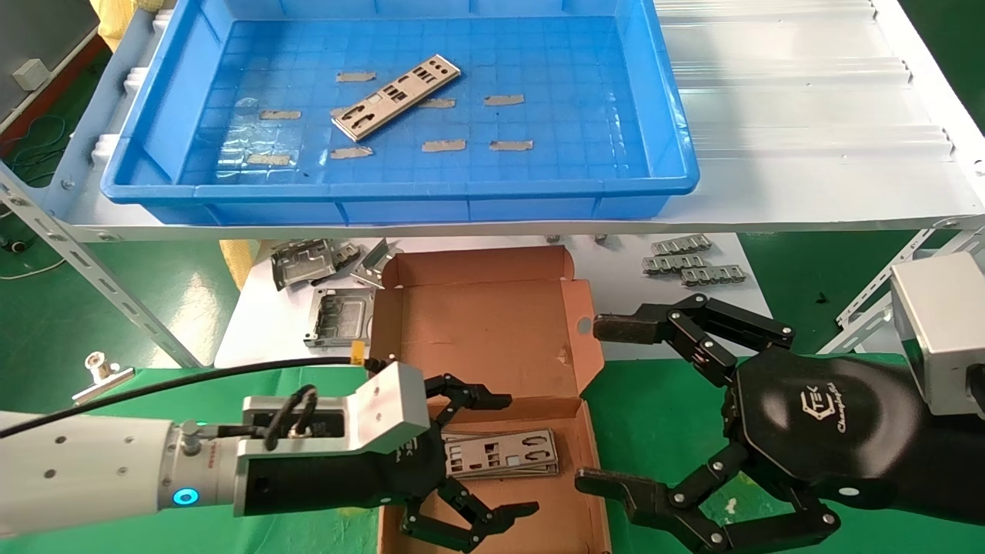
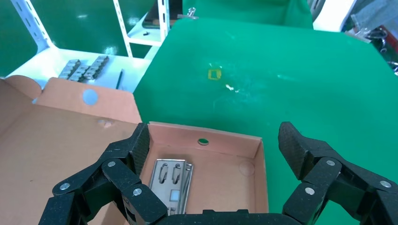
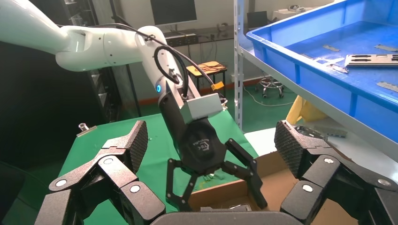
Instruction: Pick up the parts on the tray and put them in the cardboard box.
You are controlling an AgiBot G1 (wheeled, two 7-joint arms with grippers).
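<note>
The left pincer [image 1: 469, 462] hangs over the near compartment of the cardboard box [image 1: 492, 338], jaws spread and holding nothing. Directly beneath it lies a small stack of parts [image 1: 500, 454], flat on the box floor near the far, hinged side. The right pincer [image 1: 616, 408] waits just beside the box's right flap, over the green worktop [image 1: 669, 415], jaws also spread wide and empty.

Progress, judged from the layout: several parts are already boxed; one part [image 1: 396, 96] is left in the tray [image 1: 400, 200], lying diagonally near the centre of the floor. With that single plate transferred, the task would appear complete.

Materials and shapes:
- Parts: thin, flat, silver-grey sheet metal; long narrow rectangles punched with round and rectangular cutouts.
- Tray: bright-blue rigid plastic, shallow, raised rim, grid-patterned floor dotted with short grey tape strips [image 1: 504, 99].
- Box: brown corrugated card, matte, hinged lid laid open, side flaps splayed.
- Pincer fingers: black, linked segments with textured pads.

Chunky grey metal frames [image 1: 331, 300] and short ridged strips [image 1: 692, 261] lie on the lower white surface beyond the box; these are not task items.
</note>
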